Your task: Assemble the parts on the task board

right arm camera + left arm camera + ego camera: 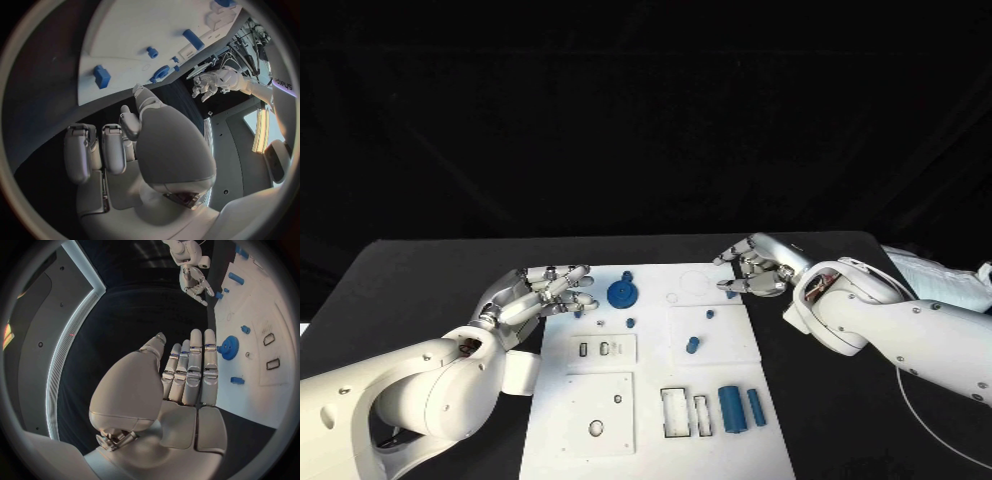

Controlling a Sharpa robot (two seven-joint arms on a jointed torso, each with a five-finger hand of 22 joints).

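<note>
Lying just beside left robot hand point(545, 293), gear point(625, 293)

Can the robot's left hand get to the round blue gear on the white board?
Probably yes. The left hand hovers open at the task board's left edge, with the round blue gear just beside its fingertips. Nothing lies between them.

The task board point(646, 400) is white, lying on a black worktop point(430, 280). The parts point(731, 405) on it are blue, among them a round blue gear point(625, 293). Both arms are white; the left hand point(545, 292) and right hand point(754, 267) are silver.
</note>
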